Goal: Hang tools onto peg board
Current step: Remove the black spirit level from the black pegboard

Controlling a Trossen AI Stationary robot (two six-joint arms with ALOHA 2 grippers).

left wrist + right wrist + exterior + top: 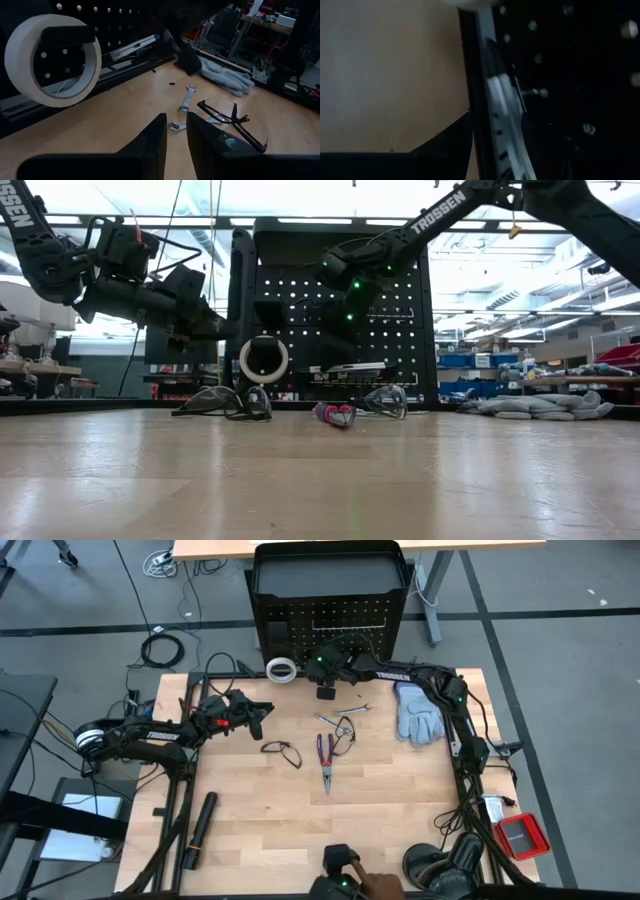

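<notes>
Tools lie spread on the table [400,800]: pliers [325,755], two pairs of glasses [281,752] [345,730] and two wrenches [187,96]. Tape ring [50,60] hangs on the peg board [330,590]. Right gripper [325,675] is open near a black strip [507,130] (white squares along it) against the board. Left gripper [175,137] hovers empty, fingers slightly apart

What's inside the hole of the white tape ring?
Through the white tape ring you can see a black peg holding it up and the peg board with its small holes behind. The ring's own band hides the board directly behind it.
</notes>
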